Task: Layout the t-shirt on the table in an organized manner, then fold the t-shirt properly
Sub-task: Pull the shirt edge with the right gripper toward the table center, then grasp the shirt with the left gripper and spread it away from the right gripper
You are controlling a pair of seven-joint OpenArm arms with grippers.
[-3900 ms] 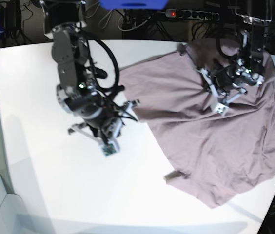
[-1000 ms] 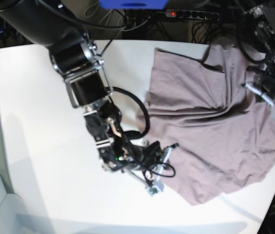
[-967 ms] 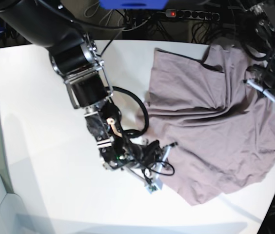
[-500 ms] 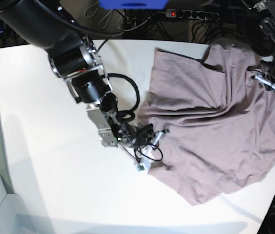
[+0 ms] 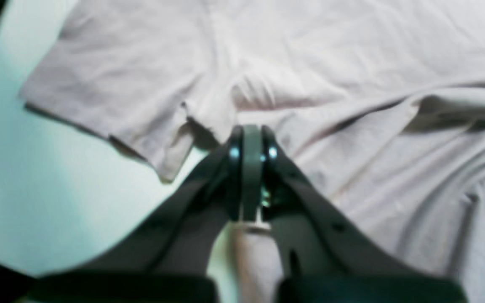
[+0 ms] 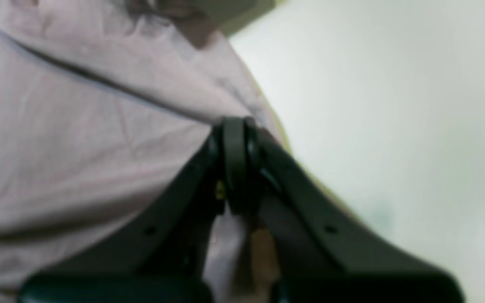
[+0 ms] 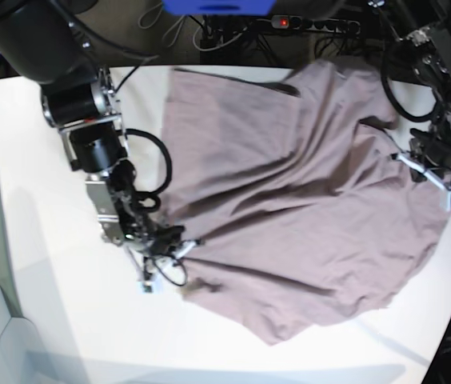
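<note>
T-shirt, mauve, soft, light, limp, spread creased across table centre-right; pinched at 2 edges by shut left claw and shut right claw; best gripped at hems.

No readable text, label, brand, number or sign anywhere in these views. Nothing printed on the visible cloth of the t-shirt, nothing on the table. Both wrist views too blurred for any lettering.
</note>
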